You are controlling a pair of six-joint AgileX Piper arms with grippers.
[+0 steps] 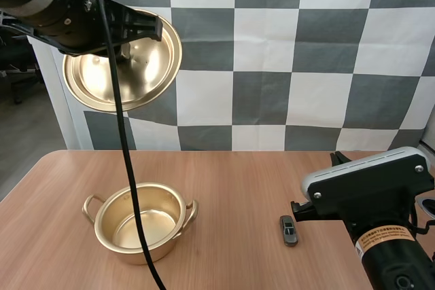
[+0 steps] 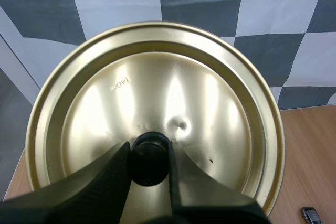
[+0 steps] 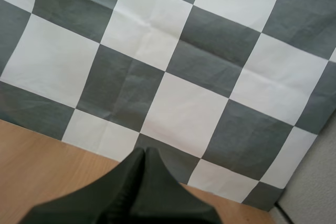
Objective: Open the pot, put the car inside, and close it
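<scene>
- Light wood table [image 1: 238, 181] lies under both of your arms.
- Your gold pot [image 1: 115, 248] sits on the table, on the left side near the front edge.
- It stands upright with its top open, and you can see its shiny bottom.
- It has two small loop handles, one on each side.
- Your left gripper [image 2: 148, 150] is up high in the air, above the pot and farther back.
- Its two black fingers [image 2: 113, 174] squeeze the round black knob [image 2: 149, 165] of the lid [image 2: 157, 87] from both sides.
- In the high view the gold lid [image 1: 146, 69] hangs tilted, well above the table and not touching the pot.
- From the left wrist view the lid looks like a big gold dish with a raised ring near its rim.
- The toy car [image 1: 289, 230] is small and dark grey.
- It lies flat on the table, to the right of the pot and well apart from it.
- It is just beside the front of your right arm [image 1: 380, 236], which hangs above the right side of the table.
- You can also spot the car [image 2: 312, 215] on the wood past the lid's rim in the left wrist view.
- Your right gripper [image 3: 140, 155] is closed, with its fingers pressed together as one dark wedge and nothing held between them.
</scene>
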